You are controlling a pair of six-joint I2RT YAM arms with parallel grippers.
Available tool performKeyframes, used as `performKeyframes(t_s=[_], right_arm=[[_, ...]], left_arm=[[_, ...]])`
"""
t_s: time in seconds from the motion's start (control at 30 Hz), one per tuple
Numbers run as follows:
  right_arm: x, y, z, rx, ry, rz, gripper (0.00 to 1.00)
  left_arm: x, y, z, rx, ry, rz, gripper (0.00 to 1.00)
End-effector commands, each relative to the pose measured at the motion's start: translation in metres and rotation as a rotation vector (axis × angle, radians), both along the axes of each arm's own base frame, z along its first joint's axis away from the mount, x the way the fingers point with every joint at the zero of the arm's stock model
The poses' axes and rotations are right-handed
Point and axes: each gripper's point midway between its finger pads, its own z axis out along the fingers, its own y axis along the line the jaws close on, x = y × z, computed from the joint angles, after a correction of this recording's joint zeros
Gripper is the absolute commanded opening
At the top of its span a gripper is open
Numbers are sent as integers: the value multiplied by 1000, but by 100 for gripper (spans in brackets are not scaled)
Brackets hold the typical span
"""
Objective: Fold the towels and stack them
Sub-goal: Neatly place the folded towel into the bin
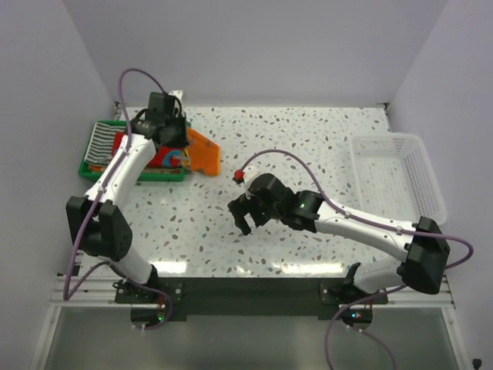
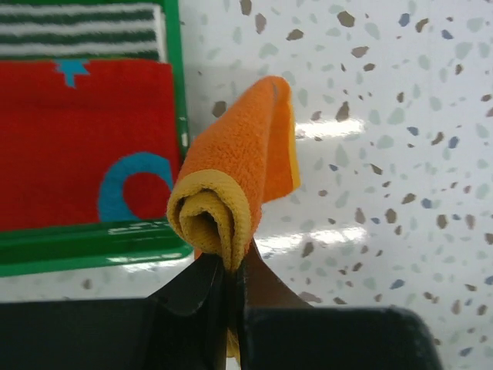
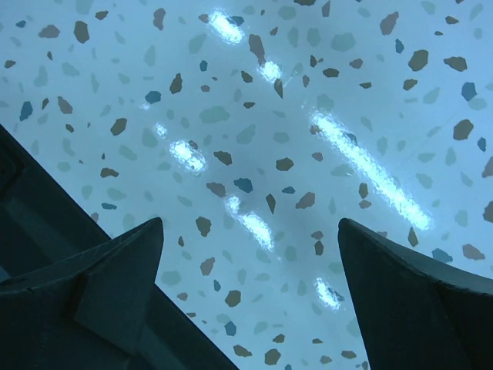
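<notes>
My left gripper (image 2: 231,266) is shut on a bunched fold of the orange towel (image 2: 246,146), which hangs in the air beside the tray's right edge. From above, this gripper (image 1: 181,142) sits over the green tray (image 1: 86,171) with the orange towel (image 1: 206,154) spreading to its right. A red towel (image 2: 69,139) with a blue ring lies in the tray, and a green-and-white striped towel (image 2: 77,31) lies beyond it. My right gripper (image 1: 245,222) hovers open over the middle of the table. Between its fingers (image 3: 250,231) only speckled tabletop shows.
A white mesh basket (image 1: 397,173) stands at the right side of the table. The green tray's rim (image 2: 92,247) runs just left of the held towel. White walls close the table in at the back and both sides.
</notes>
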Motion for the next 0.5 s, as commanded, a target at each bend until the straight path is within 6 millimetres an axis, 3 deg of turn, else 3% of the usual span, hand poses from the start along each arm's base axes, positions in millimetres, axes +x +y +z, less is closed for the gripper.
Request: performKeyframes(t_s=[0.0, 0.1, 0.27, 0.47], right_arm=[[1, -26, -1, -98, -29, -24, 99], [5, -33, -3, -132, -35, -31, 99], [12, -36, -6, -161, -31, -50, 99], [19, -41, -7, -173, -22, -68, 99]], left_arm=[[0, 35, 7, 218, 97, -119, 0], [21, 40, 27, 186, 81, -172, 0], [46, 13, 69, 103, -5, -303, 0], [41, 25, 94, 53, -56, -333, 0]])
